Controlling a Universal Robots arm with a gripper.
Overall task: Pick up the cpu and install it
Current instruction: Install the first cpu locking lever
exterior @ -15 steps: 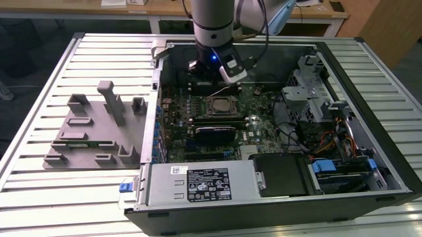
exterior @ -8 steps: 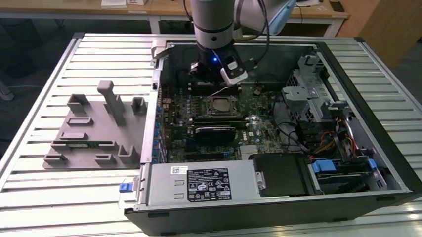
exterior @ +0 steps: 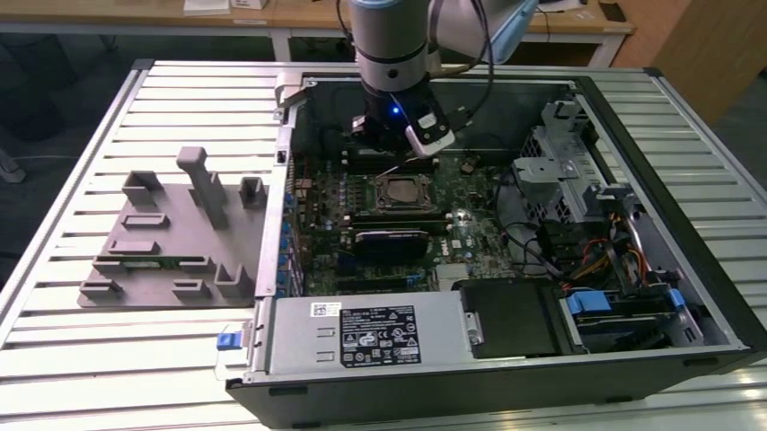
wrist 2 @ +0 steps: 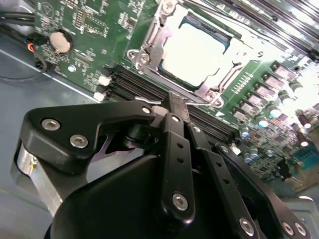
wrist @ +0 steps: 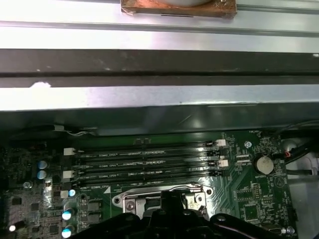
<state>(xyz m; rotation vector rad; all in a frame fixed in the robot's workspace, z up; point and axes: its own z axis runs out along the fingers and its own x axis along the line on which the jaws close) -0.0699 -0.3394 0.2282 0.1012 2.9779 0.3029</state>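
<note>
The cpu [wrist 2: 195,54], a flat square chip with a pale silvery top, lies inside the metal-framed socket [wrist 2: 149,47] on the green motherboard. In the exterior view the cpu [exterior: 396,190] sits mid-board inside the open computer case. My gripper [wrist 2: 173,105] hangs just above and beside the socket, toward the memory slots [wrist 2: 134,84], its black fingers [wrist 2: 175,149] pressed together with nothing between them. In the exterior view the gripper [exterior: 390,160] points down at the far side of the socket. The first wrist view has the gripper [wrist: 168,200] covering part of the socket frame [wrist: 130,202].
The case wall [wrist: 159,62] rises close behind the memory slots [wrist: 144,160]. A black rectangular block [exterior: 390,241] lies near the socket, a power supply [exterior: 359,334] at the front, and a drive cage [exterior: 573,175] with cables on the exterior view's right. A grey fixture [exterior: 168,242] stands on the slatted table.
</note>
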